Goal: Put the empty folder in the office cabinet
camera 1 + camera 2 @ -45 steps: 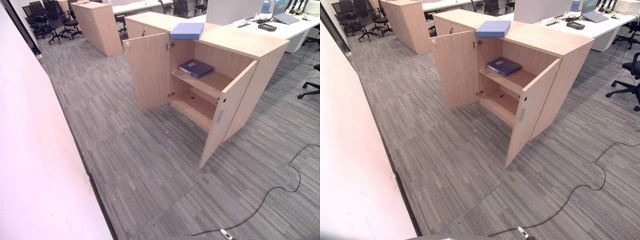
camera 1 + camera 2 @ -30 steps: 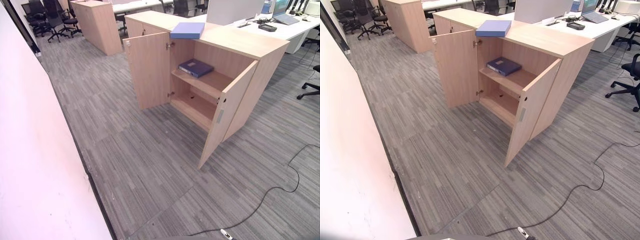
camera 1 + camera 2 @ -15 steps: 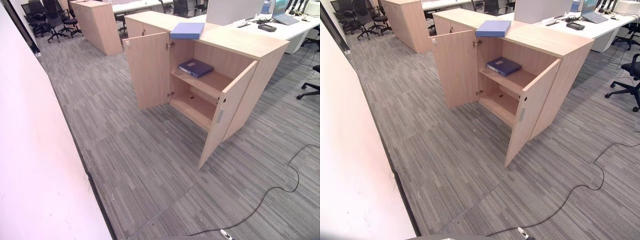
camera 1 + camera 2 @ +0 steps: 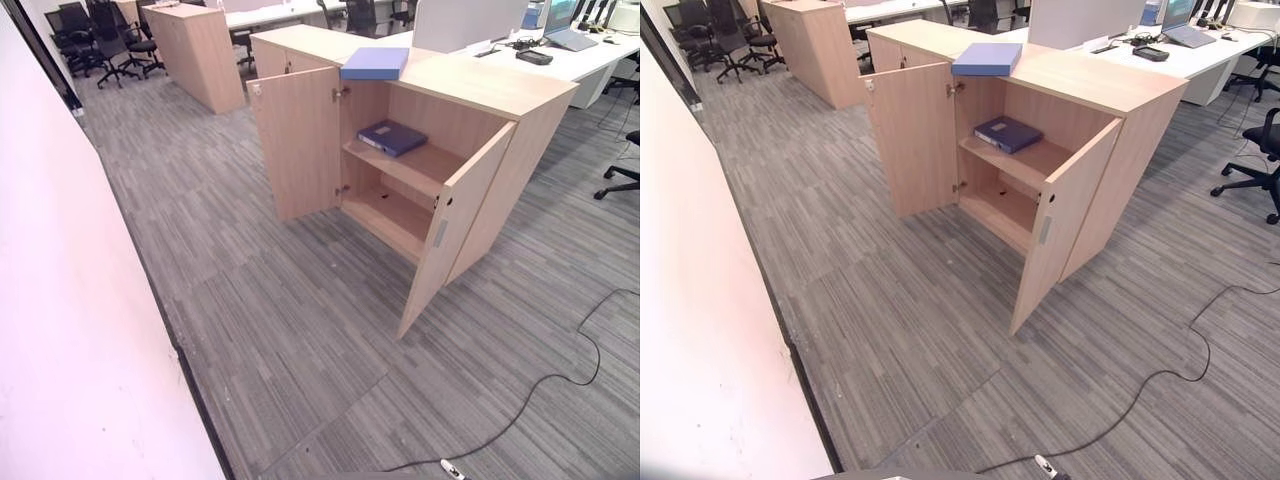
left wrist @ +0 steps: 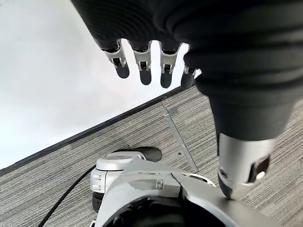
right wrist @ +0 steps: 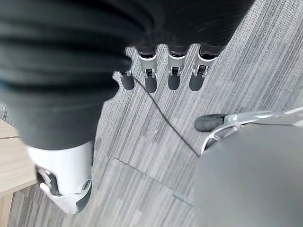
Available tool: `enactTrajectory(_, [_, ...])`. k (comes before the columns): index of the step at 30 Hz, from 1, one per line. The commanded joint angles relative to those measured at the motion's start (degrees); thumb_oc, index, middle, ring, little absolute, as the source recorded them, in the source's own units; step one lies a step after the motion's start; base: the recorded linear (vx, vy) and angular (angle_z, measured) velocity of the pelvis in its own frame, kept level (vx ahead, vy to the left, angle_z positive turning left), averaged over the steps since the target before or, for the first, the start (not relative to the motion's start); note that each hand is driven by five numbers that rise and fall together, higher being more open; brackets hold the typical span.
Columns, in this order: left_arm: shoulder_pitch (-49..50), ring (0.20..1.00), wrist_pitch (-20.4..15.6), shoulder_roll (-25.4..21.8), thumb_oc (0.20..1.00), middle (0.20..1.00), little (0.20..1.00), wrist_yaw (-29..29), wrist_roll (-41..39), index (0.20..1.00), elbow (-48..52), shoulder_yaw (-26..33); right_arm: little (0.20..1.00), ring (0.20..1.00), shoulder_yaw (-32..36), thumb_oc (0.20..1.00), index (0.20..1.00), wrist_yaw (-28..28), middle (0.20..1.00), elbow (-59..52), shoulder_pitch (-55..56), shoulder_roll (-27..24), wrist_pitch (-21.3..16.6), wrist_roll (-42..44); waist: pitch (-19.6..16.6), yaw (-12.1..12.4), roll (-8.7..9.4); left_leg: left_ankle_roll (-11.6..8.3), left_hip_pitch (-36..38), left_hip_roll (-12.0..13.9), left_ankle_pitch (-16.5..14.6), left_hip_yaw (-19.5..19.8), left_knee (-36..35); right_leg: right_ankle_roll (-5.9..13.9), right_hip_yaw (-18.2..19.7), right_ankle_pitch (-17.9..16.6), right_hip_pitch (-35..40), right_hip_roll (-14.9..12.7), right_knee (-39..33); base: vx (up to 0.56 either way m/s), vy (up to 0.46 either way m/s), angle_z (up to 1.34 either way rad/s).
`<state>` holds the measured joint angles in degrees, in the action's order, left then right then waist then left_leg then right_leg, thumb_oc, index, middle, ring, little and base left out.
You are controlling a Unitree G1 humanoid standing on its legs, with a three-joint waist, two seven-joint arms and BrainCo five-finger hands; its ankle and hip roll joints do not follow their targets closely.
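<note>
Nothing has changed: the folder (image 4: 374, 62) still lies on top of the cabinet (image 4: 480, 90), doors open; left hand (image 5: 142, 66) and right hand (image 6: 161, 75) hang empty, fingers relaxed, so fetching remains undone

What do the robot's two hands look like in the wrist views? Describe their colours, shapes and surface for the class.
Both hands look alike. The left hand has a dark ribbed cover over its back and wrist, a row of silver fingers with rounded dark tips, and a thick silver thumb. The right hand has the same dark ribbed cover, silver dark-tipped fingers and a pale, rounded thumb.
</note>
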<state>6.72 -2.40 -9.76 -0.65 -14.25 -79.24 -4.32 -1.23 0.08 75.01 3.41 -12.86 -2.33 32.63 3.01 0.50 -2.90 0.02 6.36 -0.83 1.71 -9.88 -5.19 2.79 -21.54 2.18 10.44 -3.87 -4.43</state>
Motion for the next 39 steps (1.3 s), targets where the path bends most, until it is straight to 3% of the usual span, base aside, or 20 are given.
enactTrajectory(1, [-3.8, 1.000, 0.2, 1.0, 1.000, 1.000, 1.000, -0.5, 1.4, 1.000, -5.8, 0.3, 1.000, 1.000, 1.8, 1.000, 1.000, 1.4, 1.000, 3.8, -4.9, -0.4, -0.1, -1.3, 2.0, 1.1, -1.47, 0.12, 0.4, -2.5, -4.5, 0.9, 0.2, 7.21, -3.5, -4.3, -6.2, -12.3, 10.5, -0.07, 0.241, 0.17])
enactTrajectory(3, [-4.1, 1.000, 0.1, 0.8, 1.000, 1.000, 1.000, -0.6, 1.4, 1.000, -6.0, 0.4, 1.000, 1.000, 2.0, 1.000, 1.000, 1.4, 1.000, 3.6, -5.2, -0.7, -0.1, -1.1, 2.7, 1.0, -1.34, 0.78, 0.1, -3.3, -4.6, 0.9, 0.2, 6.95, -3.9, -7.3, -9.0, -14.4, 14.1, -0.04, 0.144, 0.15])
enactTrajectory(4, [-4.3, 1.000, 0.1, 0.6, 1.000, 1.000, 1.000, -0.7, 1.3, 1.000, -6.0, 0.2, 1.000, 1.000, 2.0, 1.000, 1.000, 1.3, 1.000, 3.5, -5.6, -0.8, -0.3, -0.9, 3.1, 0.8, -1.37, 0.90, -0.2, -3.0, -4.5, 1.1, 0.2, 6.08, -3.4, -7.9, -10.9, -14.0, 14.7, -0.03, 0.011, -0.01])
enactTrajectory(7, [-4.9, 1.000, 0.1, 0.1, 1.000, 1.000, 1.000, -0.8, 0.6, 1.000, -5.9, -0.3, 1.000, 1.000, 0.9, 1.000, 1.000, 1.1, 1.000, 3.4, -7.6, -0.6, -0.6, 0.1, 5.5, -0.4, -1.44, 0.83, 0.0, -2.1, -3.9, 1.6, 0.2, 4.83, 1.4, -8.3, -18.9, -8.5, 12.8, -0.01, -0.046, -0.10])
enactTrajectory(10, [-5.2, 1.000, 0.0, -0.3, 1.000, 1.000, 1.000, -0.4, 1.1, 1.000, -6.1, -0.6, 1.000, 1.000, 0.2, 1.000, 1.000, 1.1, 1.000, 3.6, -8.5, -0.5, -0.6, 1.0, 6.5, -1.8, 0.12, 1.03, 1.6, -3.3, -5.0, 3.4, 0.2, 5.50, 5.0, -10.8, -23.6, -2.9, 7.7, 0.14, -0.069, -0.13])
enactTrajectory(13, [-5.2, 1.000, 0.0, -0.5, 1.000, 1.000, 1.000, -0.1, 1.3, 1.000, -6.1, -0.4, 1.000, 1.000, 0.3, 1.000, 1.000, 1.1, 1.000, 3.8, -8.5, -0.5, -0.6, 1.0, 6.4, -2.5, 1.12, 1.29, 2.3, -4.3, -5.9, 4.9, 0.2, 6.11, 5.3, -12.3, -24.0, -1.5, 3.7, 0.17, -0.070, 0.48])
enactTrajectory(14, [-4.9, 1.000, -0.1, -0.3, 1.000, 1.000, 1.000, 0.0, 1.6, 1.000, -6.5, -0.3, 1.000, 1.000, 0.7, 1.000, 1.000, 1.1, 1.000, 4.2, -7.9, -0.5, -0.7, 1.5, 5.2, -2.3, 1.76, 1.52, 2.8, -5.0, -7.3, 5.0, 0.2, 5.47, 3.9, -12.5, -21.3, -1.2, 0.1, 0.32, -0.129, 0.73])
enactTrajectory(17, [-4.4, 1.000, -0.1, -0.1, 1.000, 1.000, 1.000, -0.1, 1.8, 1.000, -6.8, 0.0, 1.000, 1.000, 0.7, 1.000, 1.000, 1.4, 1.000, 4.4, -7.3, -0.7, -1.0, 1.5, 3.8, -2.3, 1.29, 1.51, 3.8, -4.3, -8.2, 5.3, 0.2, 4.79, 3.6, -12.0, -20.4, -0.5, -0.1, 0.25, -0.090, 0.41])
enactTrajectory(21, [-4.3, 1.000, -0.2, 0.2, 1.000, 1.000, 1.000, -0.3, 1.6, 1.000, -6.6, -0.3, 1.000, 1.000, 0.3, 1.000, 1.000, 1.5, 1.000, 4.2, -7.1, -0.7, -1.3, 2.0, 1.8, -2.6, 0.23, 0.01, 6.4, -0.6, -9.8, 5.6, 0.2, 3.70, 2.5, -9.4, -18.9, 0.8, 1.3, 0.31, -0.126, 0.20])
enactTrajectory(24, [-4.6, 1.000, -0.3, 0.2, 1.000, 1.000, 1.000, -0.4, 1.2, 1.000, -6.5, -0.4, 1.000, 1.000, 0.3, 1.000, 1.000, 1.5, 1.000, 4.1, -7.2, -0.7, -1.4, 2.3, 1.7, -2.7, 0.06, -0.64, 6.8, 0.3, -10.1, 5.3, 0.2, 3.25, 2.2, -8.2, -18.7, 1.3, 1.9, 0.23, -0.125, 0.04])
enactTrajectory(25, [-5.4, 1.000, -0.5, 0.1, 1.000, 1.000, 1.000, -0.8, 0.4, 1.000, -5.5, -1.2, 1.000, 1.000, 0.8, 1.000, 1.000, 1.4, 1.000, 4.0, -7.2, -1.1, -1.7, 3.4, 2.0, -3.2, 0.44, -2.63, 4.4, 2.7, -12.0, 3.1, 7.8, 1.95, 1.2, -5.1, -16.8, 1.2, 3.0, 0.28, -0.214, 0.18])
enactTrajectory(27, [-5.9, 1.000, -0.8, -0.1, 1.000, 1.000, 1.000, -1.2, -0.6, 1.000, -4.9, -1.3, 1.000, 1.000, 0.6, 1.000, 1.000, 1.0, 1.000, 3.8, -7.5, -1.2, -1.9, 3.9, 3.2, -2.8, 0.95, -4.80, 0.6, 4.5, -10.4, 1.0, 17.8, 0.93, 0.5, -3.8, -14.1, 1.5, 2.7, 0.23, -0.213, 0.52])
enactTrajectory(30, [-5.9, 1.000, -1.0, -0.3, 1.000, 1.000, 1.000, -1.9, -1.7, 1.000, -4.1, -1.1, 1.000, 1.000, 0.3, 1.000, 1.000, 0.9, 1.000, 3.4, -7.6, -1.3, -1.7, 3.8, 4.8, -1.8, 1.97, -6.02, -5.4, 7.2, -4.1, -1.0, 31.9, -0.86, -0.4, -1.9, -10.4, 1.8, 1.7, 0.13, -0.151, 0.11])
enactTrajectory(32, [-5.9, 1.000, -0.8, -0.2, 1.000, 1.000, 1.000, -2.0, -2.1, 1.000, -3.9, -1.0, 1.000, 1.000, 0.3, 1.000, 1.000, 0.8, 1.000, 3.5, -7.6, -1.5, -1.6, 3.7, 5.2, -1.5, 2.10, -5.78, -6.8, 8.4, -2.8, -2.3, 33.8, -1.23, -0.6, -1.2, -9.4, 1.9, 1.4, 0.15, -0.072, -0.10])
enactTrajectory(34, [-5.1, 1.000, -0.8, -0.1, 1.000, 1.000, 1.000, -2.1, -2.1, 1.000, -4.2, -0.6, 1.000, 1.000, 0.3, 1.000, 1.000, 0.7, 1.000, 3.6, -7.4, -1.9, -1.5, 3.5, 5.5, -0.3, 2.26, -5.03, -10.3, 9.6, -5.9, -3.5, 32.1, -0.70, 0.5, 0.5, -6.1, 1.8, 0.3, 0.25, -0.026, 0.14])
enactTrajectory(37, [-4.7, 1.000, -0.8, -0.3, 1.000, 1.000, 1.000, -2.1, -1.8, 1.000, -4.5, -0.3, 1.000, 1.000, 0.4, 1.000, 1.000, 0.8, 1.000, 3.5, -6.9, -2.3, -1.5, 3.0, 5.6, 0.2, 2.67, -4.58, -11.9, 9.2, -6.8, -3.4, 27.2, -0.01, 1.0, 1.1, -4.9, 0.5, 0.5, 0.17, 0.072, -0.07])
enactTrajectory(38, [-4.4, 1.000, -0.8, -0.3, 1.000, 1.000, 1.000, -2.2, -1.7, 1.000, -4.6, -0.2, 1.000, 1.000, 0.6, 1.000, 1.000, 0.8, 1.000, 3.6, -6.6, -2.6, -1.4, 2.5, 5.7, 0.4, 2.63, -4.80, -13.5, 9.2, -5.2, -2.6, 24.2, 0.23, 1.2, 1.7, -4.1, -0.1, 0.5, 0.06, 0.088, 0.15])
enactTrajectory(39, [-4.4, 1.000, -0.7, -0.3, 1.000, 1.000, 1.000, -2.2, -1.8, 1.000, -4.5, -0.1, 1.000, 1.000, 0.7, 1.000, 1.000, 0.8, 1.000, 3.7, -6.4, -2.7, -1.3, 2.1, 5.7, 0.7, 2.59, -4.62, -14.8, 9.5, -1.7, -2.5, 20.6, 0.02, 1.1, 1.5, -4.2, -0.7, 1.0, 0.13, 0.135, 0.23])
